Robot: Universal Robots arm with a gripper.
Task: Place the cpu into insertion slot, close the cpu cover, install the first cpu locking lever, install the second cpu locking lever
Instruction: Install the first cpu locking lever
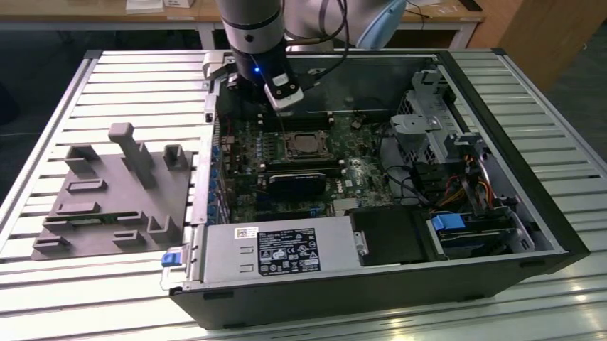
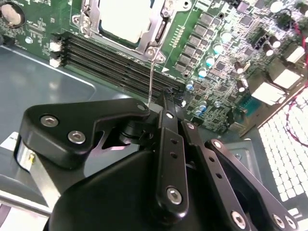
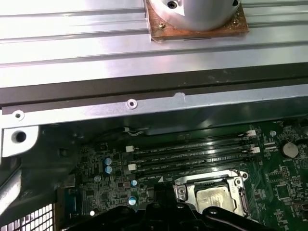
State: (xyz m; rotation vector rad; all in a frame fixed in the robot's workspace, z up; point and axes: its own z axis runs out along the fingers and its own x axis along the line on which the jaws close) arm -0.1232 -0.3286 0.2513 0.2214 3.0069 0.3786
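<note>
Above slot (image 2: 161,36) edge, hand (image 2: 156,105) pinches upright lever (image 2: 151,77); cpu (image 2: 126,19) seated.

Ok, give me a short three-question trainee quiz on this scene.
1. True or false: the dull silver square cpu lies outside the open black computer case.
2. In the second wrist view, what rises from beside the cpu toward the robot's black hand? A thin metal lever wire; B yellow hose; C screwdriver.
3. In the exterior view, on which side of the case does the grey plastic fixture stand?
Key: 1 false; 2 A; 3 the exterior view's left.
</note>
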